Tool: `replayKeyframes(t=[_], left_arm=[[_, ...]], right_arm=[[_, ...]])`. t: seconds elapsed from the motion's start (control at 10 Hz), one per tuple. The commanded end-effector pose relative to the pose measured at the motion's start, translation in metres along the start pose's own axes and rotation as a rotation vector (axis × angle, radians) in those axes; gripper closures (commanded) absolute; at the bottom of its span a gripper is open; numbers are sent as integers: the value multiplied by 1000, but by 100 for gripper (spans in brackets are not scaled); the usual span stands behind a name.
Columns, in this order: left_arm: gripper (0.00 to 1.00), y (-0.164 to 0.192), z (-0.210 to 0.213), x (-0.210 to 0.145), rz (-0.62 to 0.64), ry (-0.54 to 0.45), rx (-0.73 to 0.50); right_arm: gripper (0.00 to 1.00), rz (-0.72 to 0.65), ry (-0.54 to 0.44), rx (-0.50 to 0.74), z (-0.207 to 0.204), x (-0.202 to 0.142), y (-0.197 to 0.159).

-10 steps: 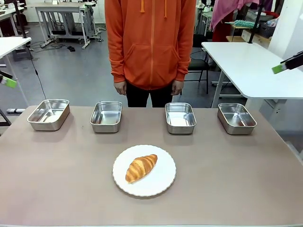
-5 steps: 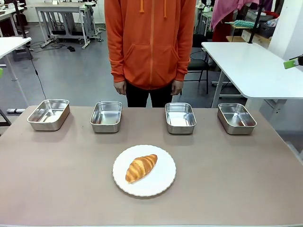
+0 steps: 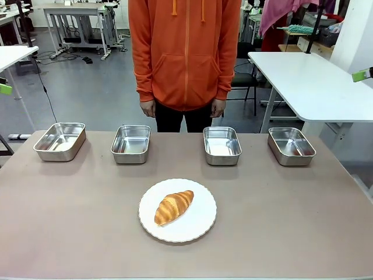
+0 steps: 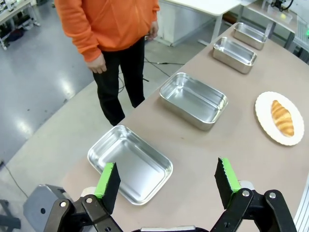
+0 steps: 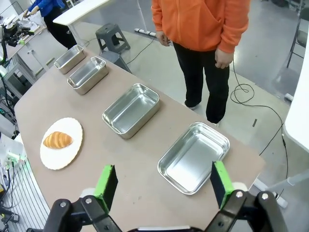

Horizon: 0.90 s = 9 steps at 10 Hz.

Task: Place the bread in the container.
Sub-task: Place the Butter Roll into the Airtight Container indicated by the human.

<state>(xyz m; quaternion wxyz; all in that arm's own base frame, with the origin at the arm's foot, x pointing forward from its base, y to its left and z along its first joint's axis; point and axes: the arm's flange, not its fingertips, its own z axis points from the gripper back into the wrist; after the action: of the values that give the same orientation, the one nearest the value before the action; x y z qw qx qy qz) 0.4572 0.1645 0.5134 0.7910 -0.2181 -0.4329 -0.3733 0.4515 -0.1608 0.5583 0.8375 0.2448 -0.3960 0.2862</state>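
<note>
The bread, a golden-brown croissant, lies on a round white plate at the table's near middle. Four alike steel containers stand in a row at the far side: far-left, middle-left, middle-right, far-right. All are empty. My left gripper hangs open, high above the far-left container, with the croissant far off. My right gripper hangs open above the far-right container, with the croissant far off. Nothing is between either pair of fingers.
A person in an orange hoodie stands at the far edge behind the two middle pans, hands hanging at the sides. A white table stands at the back right. One green fingertip shows at the left edge, another fingertip at the right.
Both green fingertips have drawn outward and slightly up toward the picture's edges. The croissant, plate, pans and person have not moved.
</note>
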Motion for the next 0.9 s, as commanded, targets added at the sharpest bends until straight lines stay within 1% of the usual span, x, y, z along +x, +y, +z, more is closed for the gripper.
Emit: replayKeyframes(t=[0.0, 0.1, 0.2, 0.3, 0.4, 0.8], left_arm=[[0, -10, -4, 0, 0, -1, 1], [0, -11, -6, 1, 4, 2, -2], [0, -13, -9, 2, 13, 6, 1], [0, -11, -13, 3, 22, 45, -21], [0, -6, -9, 2, -3, 7, -15], [0, -6, -9, 2, -3, 7, -15]], right_arm=[[0, 16, -20, 9, -1, 3, -6], [0, 14, -13, 7, -2, 3, -6], [0, 23, 20, -8, -3, 3, -6], [0, -1, 4, -2, -2, 0, -1], [0, -1, 4, -2, -2, 0, -1], [0, -1, 4, -2, -2, 0, -1]])
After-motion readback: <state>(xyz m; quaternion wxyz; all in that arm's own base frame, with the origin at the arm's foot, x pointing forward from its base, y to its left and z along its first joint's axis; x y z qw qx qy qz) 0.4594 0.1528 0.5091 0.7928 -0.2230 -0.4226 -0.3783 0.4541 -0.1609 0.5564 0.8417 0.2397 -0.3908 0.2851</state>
